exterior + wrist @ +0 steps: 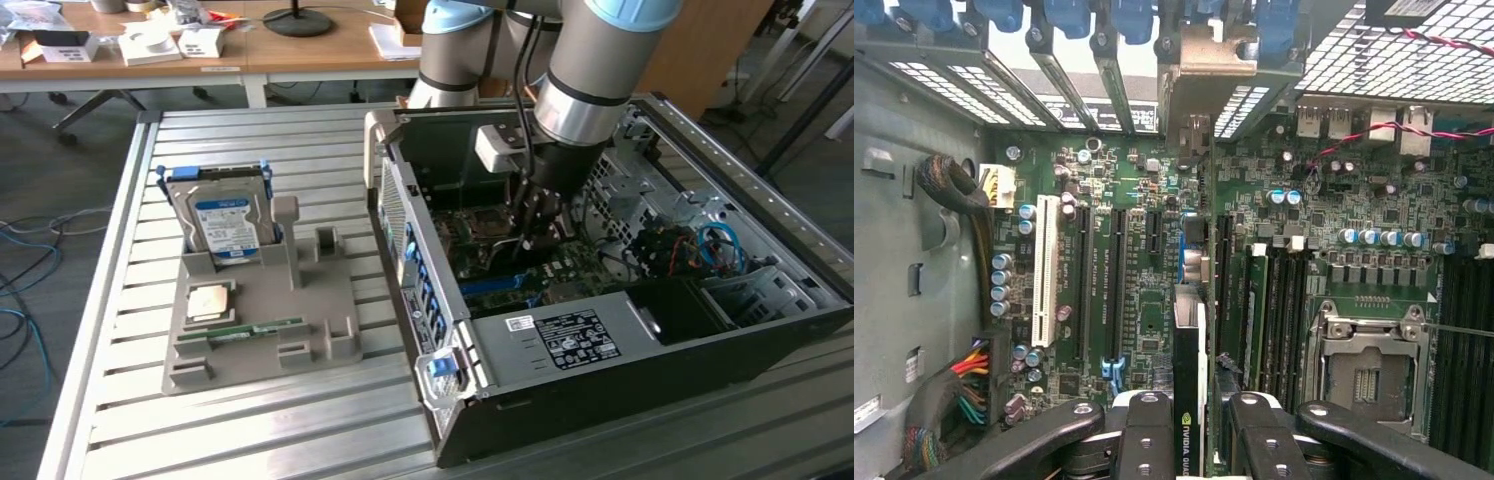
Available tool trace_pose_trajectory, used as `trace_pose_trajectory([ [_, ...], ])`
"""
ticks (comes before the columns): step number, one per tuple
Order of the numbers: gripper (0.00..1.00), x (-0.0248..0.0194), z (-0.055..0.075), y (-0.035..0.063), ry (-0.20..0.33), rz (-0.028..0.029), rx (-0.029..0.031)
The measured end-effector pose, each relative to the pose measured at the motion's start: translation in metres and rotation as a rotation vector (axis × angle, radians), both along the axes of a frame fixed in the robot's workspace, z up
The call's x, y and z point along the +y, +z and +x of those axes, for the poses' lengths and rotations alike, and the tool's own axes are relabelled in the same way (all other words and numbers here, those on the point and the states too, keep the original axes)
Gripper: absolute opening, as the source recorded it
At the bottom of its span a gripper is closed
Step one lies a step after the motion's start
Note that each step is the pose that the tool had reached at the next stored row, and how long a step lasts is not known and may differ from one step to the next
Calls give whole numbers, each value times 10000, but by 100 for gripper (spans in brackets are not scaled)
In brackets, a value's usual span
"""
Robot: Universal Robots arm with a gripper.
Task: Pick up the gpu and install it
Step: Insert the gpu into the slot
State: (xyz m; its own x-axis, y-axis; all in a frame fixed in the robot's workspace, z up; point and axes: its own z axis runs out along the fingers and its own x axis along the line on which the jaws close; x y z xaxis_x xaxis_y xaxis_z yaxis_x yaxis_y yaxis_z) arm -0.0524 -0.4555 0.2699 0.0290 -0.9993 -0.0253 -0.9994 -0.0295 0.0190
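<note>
On the exterior view's left, a grey tray [314, 335] holds the hard drive [224, 222] and memory stick [240, 331]. To the right, inside the open computer case [587, 400], the gripper [1199, 408] pinches the gpu [1188, 340] edge-on, over the motherboard [1144, 300] slots

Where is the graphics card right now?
In the wrist view the gpu stands edge-on, clamped by the gripper, inside the open computer case on the exterior view's right, over the expansion slots of the motherboard.
</note>
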Motion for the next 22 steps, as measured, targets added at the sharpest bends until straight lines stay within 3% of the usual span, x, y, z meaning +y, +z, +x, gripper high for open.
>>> trace_pose_trajectory([
  [22, 26, -14, -23, -2, 2, 1, -12],
])
